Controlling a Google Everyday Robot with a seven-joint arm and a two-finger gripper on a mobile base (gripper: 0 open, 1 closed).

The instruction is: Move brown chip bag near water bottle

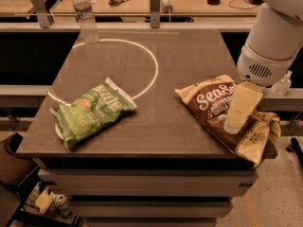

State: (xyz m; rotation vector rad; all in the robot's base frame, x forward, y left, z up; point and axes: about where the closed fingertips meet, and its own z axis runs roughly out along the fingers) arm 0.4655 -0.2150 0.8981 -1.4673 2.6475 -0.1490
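The brown chip bag (215,109) lies flat at the table's front right corner, cream edges showing, its right end hanging over the edge. The water bottle (85,17) stands upright at the table's far left corner, clear with a white cap. My gripper (238,111) hangs down from the white arm on the right, directly over the right part of the brown bag and very close to its surface. The bag rests on the table.
A green chip bag (90,113) lies at the front left of the dark table (161,70), beside a white circle line. A small clear bottle (284,84) stands off the table at right. Benches with scissors and tools stand behind.
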